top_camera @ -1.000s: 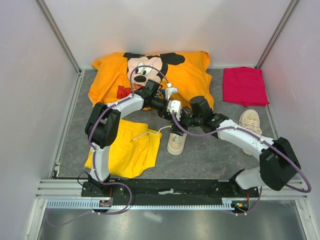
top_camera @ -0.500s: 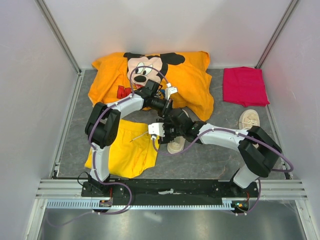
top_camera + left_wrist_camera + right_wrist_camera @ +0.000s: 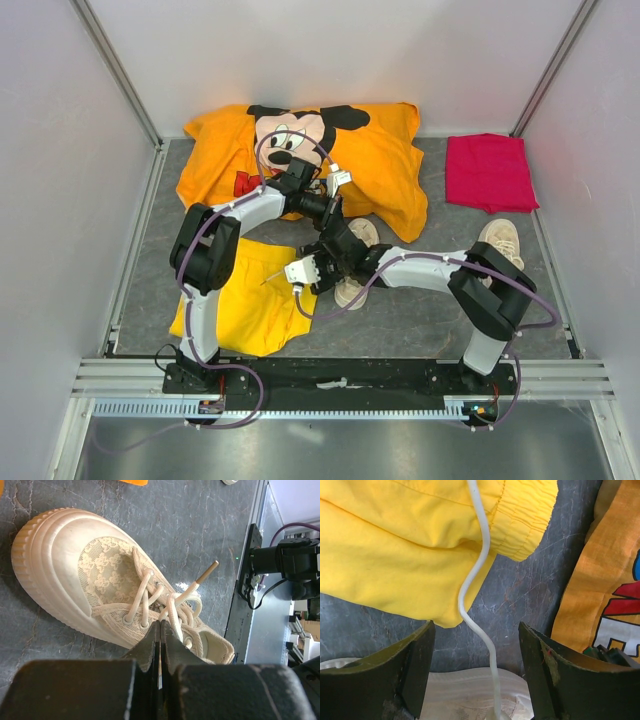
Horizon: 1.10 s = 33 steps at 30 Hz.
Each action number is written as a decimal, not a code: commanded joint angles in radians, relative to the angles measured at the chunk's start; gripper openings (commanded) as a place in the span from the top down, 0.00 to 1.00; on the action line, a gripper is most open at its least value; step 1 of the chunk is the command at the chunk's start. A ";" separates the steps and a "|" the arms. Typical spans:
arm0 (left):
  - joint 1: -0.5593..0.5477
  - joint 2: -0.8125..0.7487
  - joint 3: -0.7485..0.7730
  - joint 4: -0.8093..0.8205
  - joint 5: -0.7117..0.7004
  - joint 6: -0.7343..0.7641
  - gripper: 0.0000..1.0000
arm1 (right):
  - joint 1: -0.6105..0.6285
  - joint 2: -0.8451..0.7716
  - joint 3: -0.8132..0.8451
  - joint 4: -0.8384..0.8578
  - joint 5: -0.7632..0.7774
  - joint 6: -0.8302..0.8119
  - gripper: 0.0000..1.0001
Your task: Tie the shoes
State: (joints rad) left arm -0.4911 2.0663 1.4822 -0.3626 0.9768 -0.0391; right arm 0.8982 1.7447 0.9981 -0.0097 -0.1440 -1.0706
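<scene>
One cream shoe [image 3: 350, 291] lies mid-table, mostly under both arms; it fills the left wrist view [image 3: 100, 580]. My left gripper [image 3: 335, 218] is shut over its laces [image 3: 160, 629], with a thin white strip of lace pinched between the jaws. A free lace end with its tip [image 3: 206, 572] sticks up. My right gripper [image 3: 310, 281] is open [image 3: 476, 652] above the shoe's toe [image 3: 470, 695]. The other white lace [image 3: 474, 575] runs between its fingers and out onto the yellow shorts [image 3: 395, 545]. The second shoe [image 3: 500, 240] lies at the right.
An orange Mickey Mouse shirt [image 3: 380, 150] lies at the back and shows in the right wrist view [image 3: 600, 580]. A folded red cloth [image 3: 488, 172] is at the back right. The yellow shorts [image 3: 250, 300] lie at the front left. Walls enclose the table.
My right arm has swung left across the middle shoe, its gripper now by the shorts' edge over the loose lace. My left gripper has stayed at the shoe.
</scene>
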 commanded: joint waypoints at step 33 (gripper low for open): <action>0.051 -0.163 0.055 -0.314 -0.168 0.396 0.99 | -0.205 -0.566 -0.124 -0.449 -0.045 0.472 1.00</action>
State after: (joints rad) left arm -0.4690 1.9881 1.5368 -0.6197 0.8639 0.2092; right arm 0.7280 1.2419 0.9028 -0.4049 -0.1616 -0.6838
